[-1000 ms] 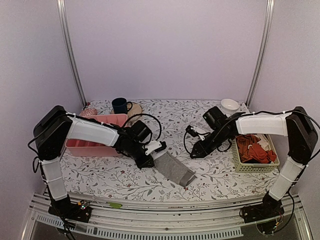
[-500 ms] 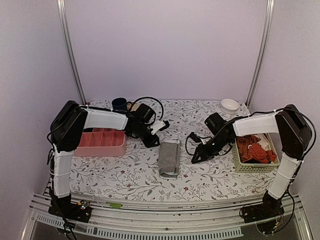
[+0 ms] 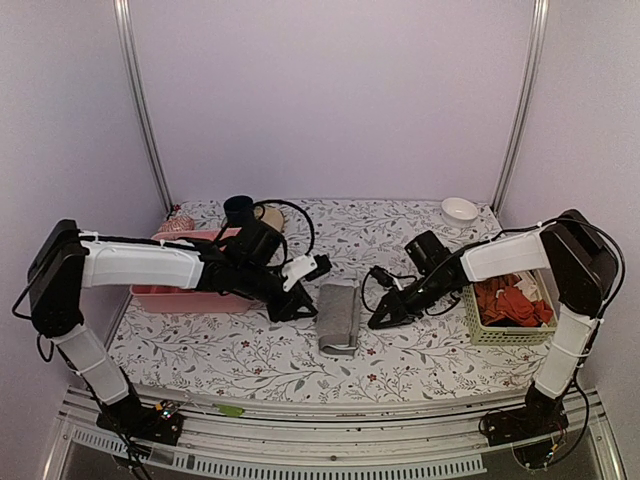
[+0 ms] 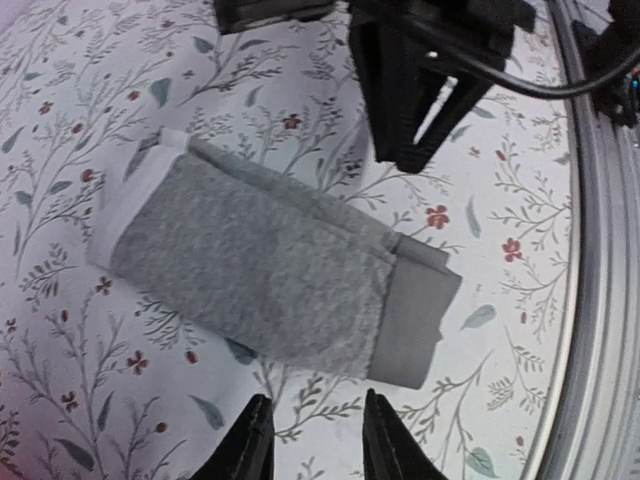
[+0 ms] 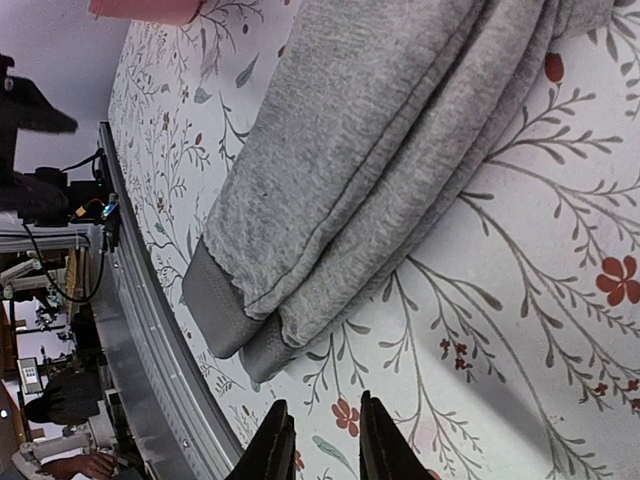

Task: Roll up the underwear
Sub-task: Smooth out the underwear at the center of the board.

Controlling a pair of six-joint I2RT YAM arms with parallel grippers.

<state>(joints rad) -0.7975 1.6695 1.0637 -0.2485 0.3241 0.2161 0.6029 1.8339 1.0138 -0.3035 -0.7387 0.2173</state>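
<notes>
The grey underwear (image 3: pixel 338 316) lies folded into a long strip on the flowered table, darker waistband at its near end and pale trim at its far end. It also shows in the left wrist view (image 4: pixel 270 262) and the right wrist view (image 5: pixel 370 150). My left gripper (image 3: pixel 300 308) sits just left of the strip, open and empty (image 4: pixel 315 440). My right gripper (image 3: pixel 378 318) sits just right of the strip, open and empty (image 5: pixel 322 440). Neither gripper touches the cloth.
A pink compartment tray (image 3: pixel 190 290) stands at the left behind my left arm. A dark mug (image 3: pixel 238 210) and a white bowl (image 3: pixel 459 210) stand at the back. A green basket (image 3: pixel 497 330) with orange-red garments (image 3: pixel 508 298) stands at the right.
The underwear has been laid down flat as a strip and let go. My left gripper has risen higher above the table; my right gripper has moved in closer on its right side.
</notes>
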